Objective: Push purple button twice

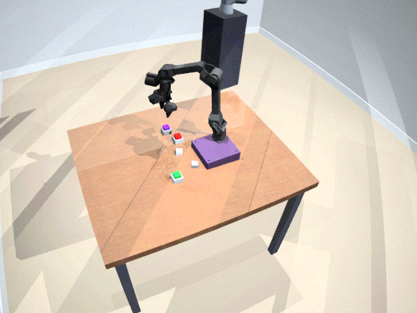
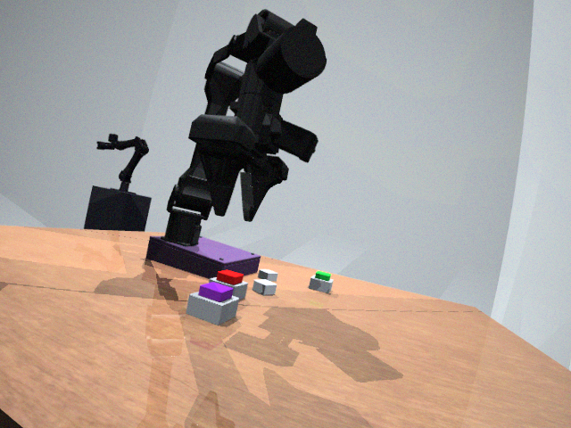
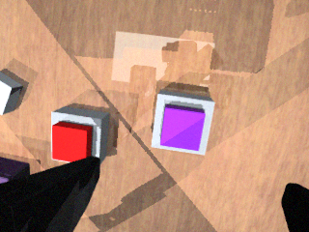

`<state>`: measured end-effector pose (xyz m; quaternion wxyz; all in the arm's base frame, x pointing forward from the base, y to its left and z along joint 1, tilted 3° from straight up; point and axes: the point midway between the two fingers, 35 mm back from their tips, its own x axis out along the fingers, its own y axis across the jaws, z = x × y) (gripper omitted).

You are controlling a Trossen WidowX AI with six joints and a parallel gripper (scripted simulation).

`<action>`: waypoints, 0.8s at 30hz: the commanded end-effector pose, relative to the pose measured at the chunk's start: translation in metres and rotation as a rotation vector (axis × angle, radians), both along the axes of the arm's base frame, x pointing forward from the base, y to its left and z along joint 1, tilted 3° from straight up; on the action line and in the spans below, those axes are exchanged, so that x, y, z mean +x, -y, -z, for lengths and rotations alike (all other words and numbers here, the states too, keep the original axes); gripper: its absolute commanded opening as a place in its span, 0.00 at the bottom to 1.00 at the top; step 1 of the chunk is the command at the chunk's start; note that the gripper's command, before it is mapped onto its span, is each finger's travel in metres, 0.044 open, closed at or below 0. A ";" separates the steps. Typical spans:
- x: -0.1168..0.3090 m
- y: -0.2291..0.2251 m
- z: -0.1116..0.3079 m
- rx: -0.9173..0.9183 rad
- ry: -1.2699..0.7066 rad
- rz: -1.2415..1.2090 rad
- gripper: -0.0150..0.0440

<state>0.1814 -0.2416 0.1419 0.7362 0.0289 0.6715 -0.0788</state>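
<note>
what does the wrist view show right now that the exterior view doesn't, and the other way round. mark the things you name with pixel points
Only the wrist view: a straight look down onto the tops of the buttons, with bare tabletop separating the red and purple ones.

Only the exterior view: the green button [image 1: 176,175] [image 2: 322,275], and a second, distant arm [image 2: 133,159] on a dark pedestal [image 2: 117,209].

Both: the purple button [image 1: 165,127] [image 2: 215,292] [image 3: 182,128], the red button [image 1: 177,136] [image 2: 229,277] [image 3: 71,142], part of the purple base plate [image 1: 215,150] [image 2: 223,251] [image 3: 14,166], at least one white block, and the open end effector's fingers.
</note>
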 end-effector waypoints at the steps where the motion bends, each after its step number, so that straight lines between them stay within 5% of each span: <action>1: -0.005 -0.002 0.005 0.024 -0.018 0.021 0.93; 3: -0.005 -0.002 0.005 0.024 -0.018 0.021 0.93; 9: -0.001 0.001 0.064 0.024 -0.018 0.021 0.67; 17: -0.001 0.001 0.066 0.024 -0.018 0.021 0.31; 24: -0.001 0.001 0.066 0.024 -0.018 0.021 0.29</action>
